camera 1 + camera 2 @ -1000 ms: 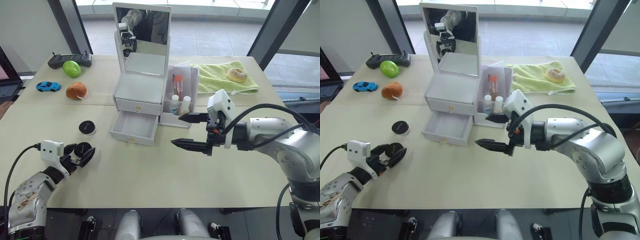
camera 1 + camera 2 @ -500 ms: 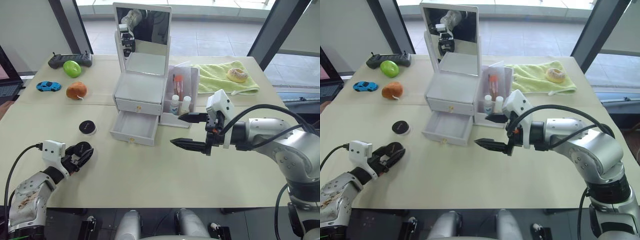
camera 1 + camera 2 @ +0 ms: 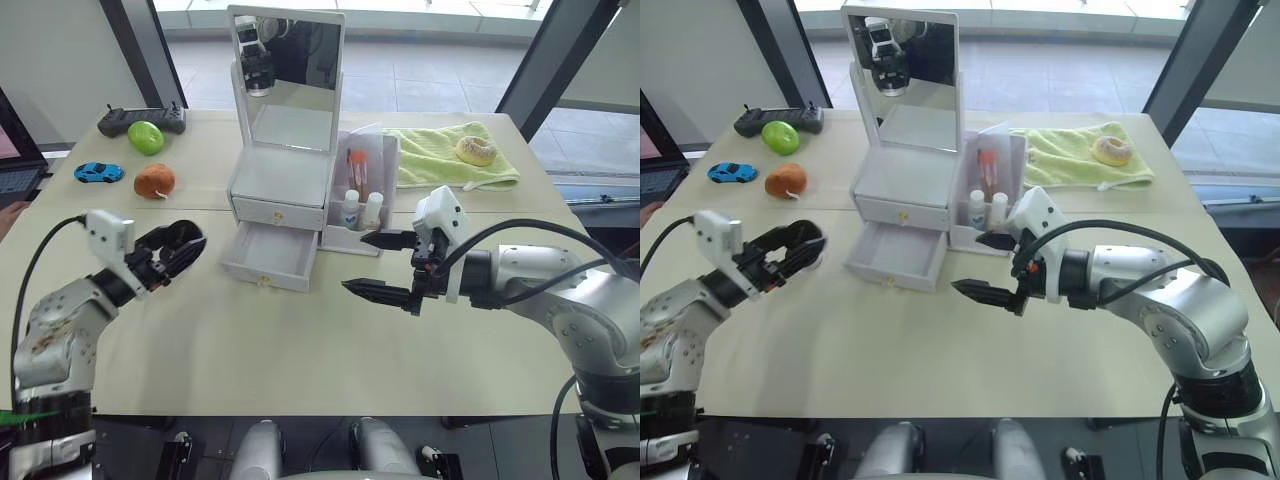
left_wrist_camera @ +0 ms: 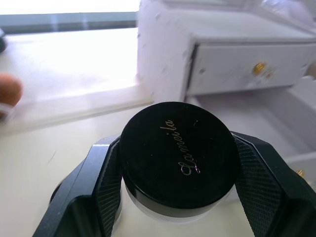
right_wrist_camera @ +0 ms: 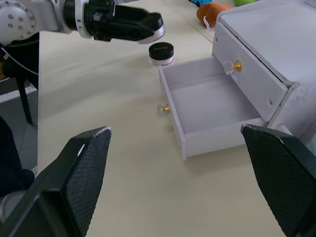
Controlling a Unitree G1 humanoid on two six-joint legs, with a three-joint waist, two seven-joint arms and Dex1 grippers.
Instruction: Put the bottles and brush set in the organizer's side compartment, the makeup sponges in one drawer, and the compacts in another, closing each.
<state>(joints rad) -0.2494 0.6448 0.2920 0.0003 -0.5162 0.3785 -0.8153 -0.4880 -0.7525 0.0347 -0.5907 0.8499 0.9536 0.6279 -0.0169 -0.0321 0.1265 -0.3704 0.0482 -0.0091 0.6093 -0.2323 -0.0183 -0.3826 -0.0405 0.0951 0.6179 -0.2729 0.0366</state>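
Lifted off the table since a second ago, the left gripper (image 3: 183, 243) now holds one compact (image 4: 178, 150) above bare tabletop, just left of the organizer's (image 3: 280, 185) open lower drawer (image 3: 266, 257). The other compact (image 5: 161, 52) sits below. The right gripper (image 3: 384, 265) hovers wide open, barely shifted.

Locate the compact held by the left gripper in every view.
Left eye: compact left of the open drawer.
Right eye: compact left of that drawer.
Left wrist: clamped between fingers, drawer behind.
Right wrist: compact held beyond the drawer.
Landmark: the open drawer.
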